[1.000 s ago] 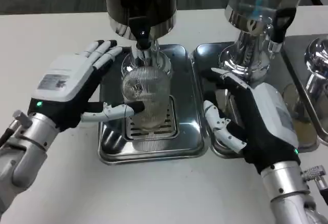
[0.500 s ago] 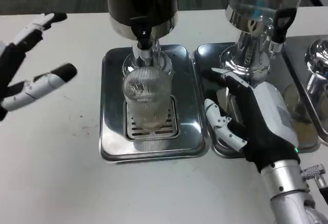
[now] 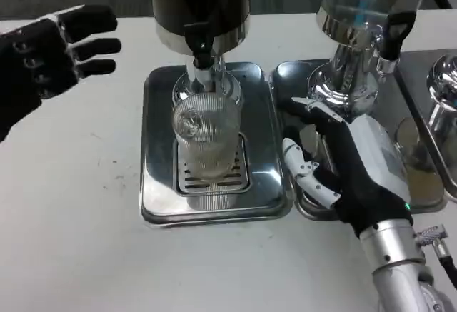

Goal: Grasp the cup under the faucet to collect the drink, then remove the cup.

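Note:
A ribbed clear cup (image 3: 206, 137) stands upright on the grate of a steel drip tray (image 3: 158, 198), right below the faucet (image 3: 202, 53) of a dark dispenser (image 3: 200, 1). My left hand (image 3: 46, 62) is raised at the far left, well away from the cup, palm side showing dark, fingers spread and holding nothing. To the right of the tray my right hand (image 3: 343, 165) rests over the neighbouring tray, fingers apart and empty, a short gap from the cup.
A second dispenser (image 3: 364, 12) with a clear tank stands at the back right on its own steel tray (image 3: 285, 76). A further chrome stand (image 3: 443, 98) sits at the right edge. White table (image 3: 71, 240) lies open at the left and front.
My left hand let go of the cup and pulled away to the upper left, turning its palm toward the camera. The cup stays under the faucet. The right hand has barely moved.

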